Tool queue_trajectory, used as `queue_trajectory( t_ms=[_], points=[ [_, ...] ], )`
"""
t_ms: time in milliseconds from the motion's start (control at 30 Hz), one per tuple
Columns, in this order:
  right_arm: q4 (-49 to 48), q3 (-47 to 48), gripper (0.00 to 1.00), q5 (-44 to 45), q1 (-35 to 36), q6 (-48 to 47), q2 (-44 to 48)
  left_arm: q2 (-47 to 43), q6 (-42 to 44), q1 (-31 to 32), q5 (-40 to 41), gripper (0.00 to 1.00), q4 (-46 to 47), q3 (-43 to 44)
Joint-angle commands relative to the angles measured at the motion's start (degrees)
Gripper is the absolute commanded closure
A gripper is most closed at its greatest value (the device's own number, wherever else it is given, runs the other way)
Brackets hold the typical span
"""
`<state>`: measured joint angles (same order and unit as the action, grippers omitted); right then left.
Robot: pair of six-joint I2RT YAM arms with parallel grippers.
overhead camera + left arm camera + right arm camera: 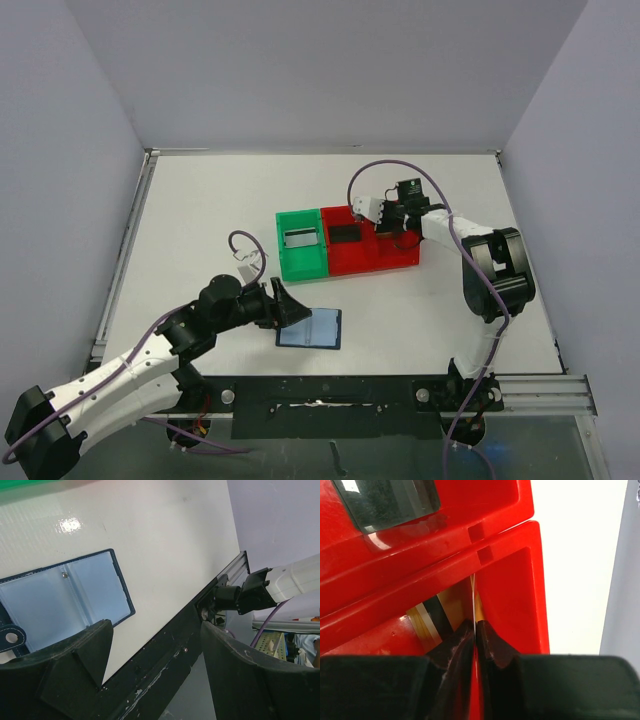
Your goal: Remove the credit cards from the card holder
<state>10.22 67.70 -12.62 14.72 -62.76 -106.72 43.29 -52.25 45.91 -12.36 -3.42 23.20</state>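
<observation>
The card holder (310,328) (65,597) lies open on the table, its light blue pockets facing up. My left gripper (290,305) (156,630) hangs open just beside its left edge and touches nothing. Over the right compartment of the red bin (395,262) (510,580), my right gripper (385,225) (476,625) is shut on a thin credit card (474,597) seen edge-on. Below it in that compartment lies a gold card with a dark stripe (437,615). A dark card (345,234) (385,502) rests in the bin's other compartment.
A green bin (300,265) joins the red bin on its left and holds a greyish card (300,237). The black rail (350,390) (165,675) runs along the table's near edge, close to the card holder. White walls enclose the table.
</observation>
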Motion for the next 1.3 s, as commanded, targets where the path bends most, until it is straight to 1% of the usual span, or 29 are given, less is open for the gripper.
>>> queue_trajectory(
  t_ms=[0,67,167,233,433,533,567,1033,1167,1267],
  points=[
    [0.0,1.3,0.9,-0.1,0.6,-0.5,-0.2,-1.3,1.0,-0.4,0.1,0.3,0.7,3.1],
    [-0.1,0.5,0.86,-0.2,0.7,-0.5,0.0,-1.1,0.9,-0.4,0.1,0.3,0.7,3.1],
    [-0.1,-0.2,0.82,-0.2,0.7,0.1,0.4,-1.1,0.9,-0.4,0.1,0.3,0.8,3.1],
    [-0.1,-0.3,0.77,-0.5,0.7,0.6,0.6,-1.0,0.8,-0.4,0.1,0.3,0.8,3.1],
    [0.8,0.3,0.73,-1.3,0.6,1.9,0.4,-1.3,0.6,-0.4,0.1,0.3,0.5,3.1],
    [1.5,0.4,0.62,-1.4,0.6,2.1,0.5,-1.7,0.5,-0.4,0.1,0.3,0.3,3.0],
    [1.7,0.4,0.6,-1.6,0.5,2.3,0.5,-1.6,0.4,-0.4,0.1,0.3,0.3,3.0],
    [2.4,1.1,0.51,-3.8,-0.2,5.1,2.1,-0.7,0.2,-0.4,-1.0,0.3,0.4,3.0],
    [1.6,1.6,0.5,-4.6,-0.7,7.9,3.7,-0.8,0.0,-0.4,-1.1,0.3,0.5,2.8],
    [0.5,1.7,0.48,-4.8,-1.0,11.1,6.8,-0.9,-0.2,-0.4,-1.2,0.3,0.5,2.6]
  ],
)
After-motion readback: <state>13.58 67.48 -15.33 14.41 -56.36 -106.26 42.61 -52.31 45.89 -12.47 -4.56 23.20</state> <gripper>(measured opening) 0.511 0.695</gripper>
